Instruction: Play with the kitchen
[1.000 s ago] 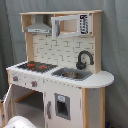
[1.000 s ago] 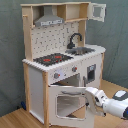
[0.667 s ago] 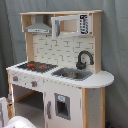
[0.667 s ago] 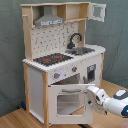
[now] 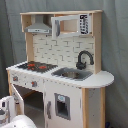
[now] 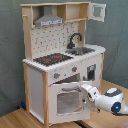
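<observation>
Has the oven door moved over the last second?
Yes. In the second exterior view the oven door has swung sideways toward closed, still well open, with the gripper at its top edge.

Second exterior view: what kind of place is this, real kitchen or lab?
Probably a lab or test setup, not a real kitchen: a toy play kitchen stands on a wooden table before a plain grey curtain, with the robot's gripper at its oven door.

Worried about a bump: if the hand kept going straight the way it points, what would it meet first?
Most likely the oven door of the kitchen: in the second exterior view the hand points at the door's top edge, seemingly almost touching, though depth is unclear.
</observation>
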Tool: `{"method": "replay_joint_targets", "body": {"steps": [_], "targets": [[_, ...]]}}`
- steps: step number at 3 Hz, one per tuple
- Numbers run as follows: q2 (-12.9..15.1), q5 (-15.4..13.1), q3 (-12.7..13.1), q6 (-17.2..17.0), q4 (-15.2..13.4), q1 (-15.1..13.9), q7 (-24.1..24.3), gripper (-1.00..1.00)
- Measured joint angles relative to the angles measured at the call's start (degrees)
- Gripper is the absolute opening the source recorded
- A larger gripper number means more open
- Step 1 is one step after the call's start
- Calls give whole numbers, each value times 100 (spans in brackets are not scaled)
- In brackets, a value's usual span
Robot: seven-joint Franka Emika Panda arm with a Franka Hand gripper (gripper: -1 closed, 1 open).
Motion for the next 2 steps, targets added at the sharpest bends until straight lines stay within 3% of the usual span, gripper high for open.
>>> {"method": "replay_joint_targets", "body": {"steps": [1, 2], "targets": [[-4, 0, -4, 186, 257, -480, -7, 100], [-11, -1, -46, 559, 254, -941, -34, 100]]}}
